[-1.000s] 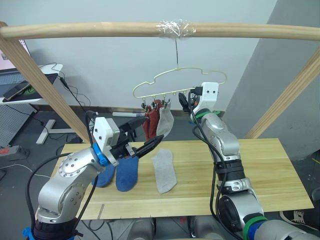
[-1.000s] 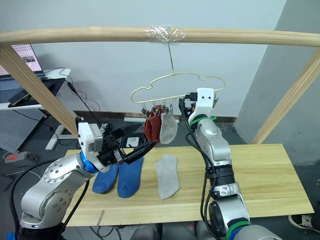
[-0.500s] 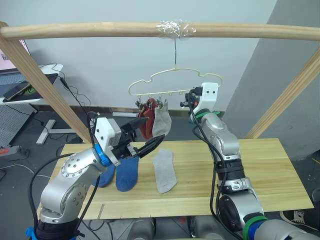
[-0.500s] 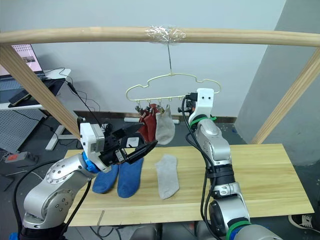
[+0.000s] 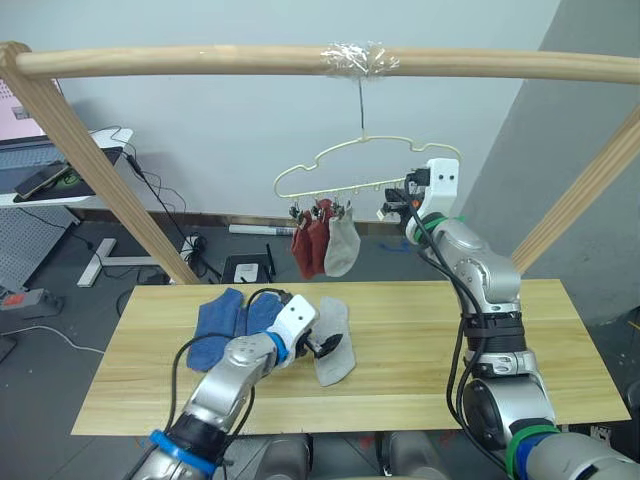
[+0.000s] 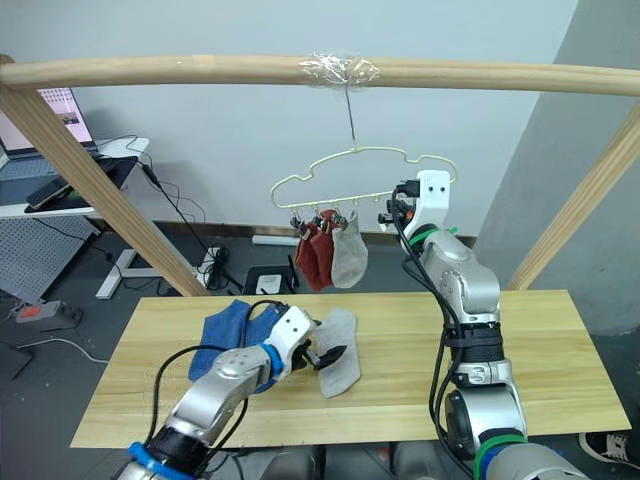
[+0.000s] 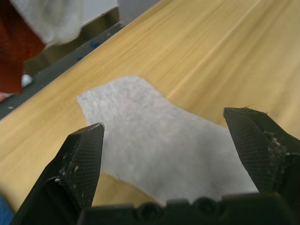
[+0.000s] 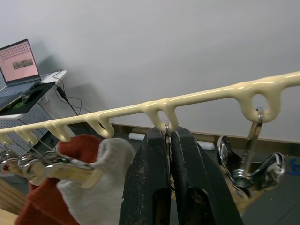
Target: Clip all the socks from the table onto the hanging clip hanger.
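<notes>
Down on the table (image 5: 420,350), the left gripper (image 5: 322,347) sits low with its fingers (image 7: 77,164) spread wide over the light grey sock (image 5: 333,341), which lies flat near the table's middle. Just to its left, two blue socks (image 5: 228,318) lie bunched together. Up above, the clip hanger (image 5: 362,172) hangs from the wooden pole (image 5: 300,61), with two rust red socks (image 5: 311,238) and one grey sock (image 5: 343,247) already clipped at its left end. The right gripper (image 8: 168,154) is raised to the hanger, its fingers pressed together around the wire of a clip (image 8: 166,133) partway along the row; another empty clip (image 8: 248,161) dangles beside it.

The grey sock looks thin, limp and very light, so it should fold and droop once lifted. Pinching it close to the cuff edge would likely leave a short free rim to feed into a clip, rather than grabbing the middle, where the fabric would bunch.
</notes>
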